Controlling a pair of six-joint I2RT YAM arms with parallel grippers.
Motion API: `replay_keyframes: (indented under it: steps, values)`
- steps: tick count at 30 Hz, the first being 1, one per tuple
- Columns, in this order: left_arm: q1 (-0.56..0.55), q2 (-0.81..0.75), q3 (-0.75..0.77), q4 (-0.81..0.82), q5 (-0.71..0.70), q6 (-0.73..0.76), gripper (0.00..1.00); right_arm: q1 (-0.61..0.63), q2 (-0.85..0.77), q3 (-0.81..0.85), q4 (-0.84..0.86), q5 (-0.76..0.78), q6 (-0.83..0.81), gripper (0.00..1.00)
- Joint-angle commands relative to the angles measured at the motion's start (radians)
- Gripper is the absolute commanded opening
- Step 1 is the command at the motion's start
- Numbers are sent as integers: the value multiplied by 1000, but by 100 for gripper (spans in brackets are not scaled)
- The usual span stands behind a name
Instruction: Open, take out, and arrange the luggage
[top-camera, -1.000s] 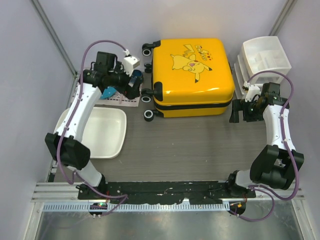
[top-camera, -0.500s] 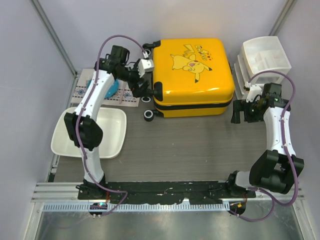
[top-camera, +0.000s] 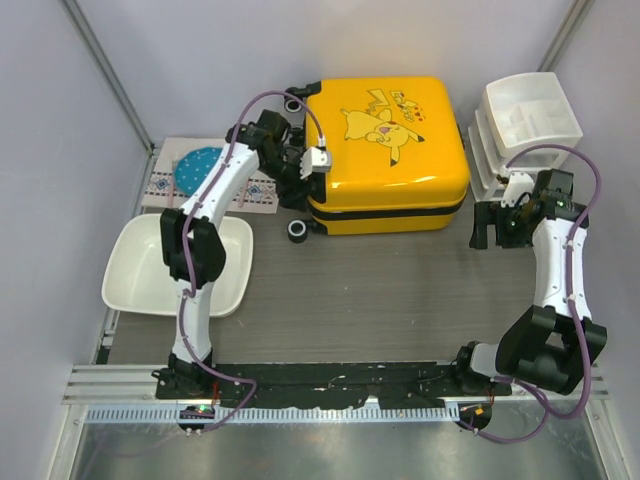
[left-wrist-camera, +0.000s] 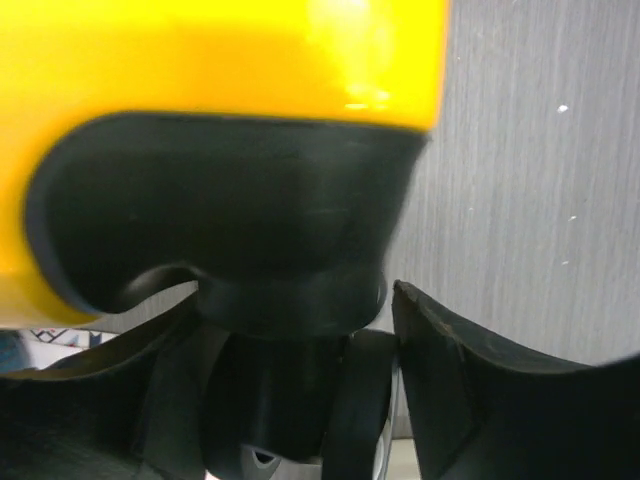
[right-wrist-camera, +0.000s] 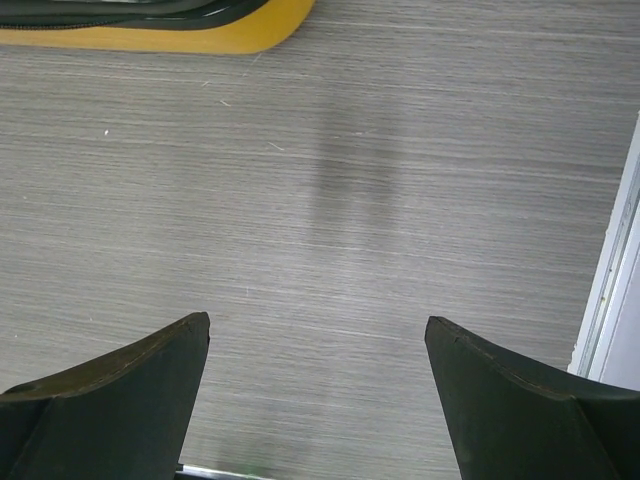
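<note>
Starting with your left gripper (left-wrist-camera: 295, 305): jaws parted, one finger on each side of a black wheel (left-wrist-camera: 290, 410) at the left end of the luggage (top-camera: 385, 140); you can see a thin sliver of light between the right-hand finger (left-wrist-camera: 480, 390) and the wheel, while the other side is too dark to judge contact
Wheel mount (left-wrist-camera: 230, 210): black housing set into the yellow shell, directly above the fingers and filling about a quarter of your left wrist view
Left arm (top-camera: 215, 195): stretched from the near edge, over the tray, to the luggage's left end
Your right gripper (right-wrist-camera: 315, 335): jaws wide, nothing between them, only bare table (right-wrist-camera: 300, 180) underneath
Right gripper, place: near the luggage's near right corner, apart from it, in front of the drawer unit
Luggage, place: flat at the back centre of the table, closed, cartoon print facing up, black zipper band (top-camera: 390, 212) along the near side
Near-left wheel (top-camera: 297, 231): free, nothing touching it
Drawer unit (top-camera: 525, 115): white, back right, just beside the luggage
Tray (top-camera: 125, 285): white, on your left, towards the near edge
Mat (top-camera: 165, 185): patterned, behind the tray, a blue round item (top-camera: 200, 165) lying on it
</note>
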Motion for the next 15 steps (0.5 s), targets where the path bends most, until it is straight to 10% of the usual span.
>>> replay_keyframes:
  steps: [1, 5, 6, 15]
  values:
    - [-34, 1, 53, -57, -21, 82, 57, -32, 2, 32, -5, 0, -25, 96]
    - [-58, 4, 40, -126, -47, 193, 22, -65, 16, 38, -14, -9, -51, 96]
    - [-63, 2, 37, -146, -51, 228, 0, -78, 19, 49, -16, -12, -67, 96]
    - [-74, -194, -264, -186, 22, 587, 0, -193, 60, 112, -85, -23, -187, 96]
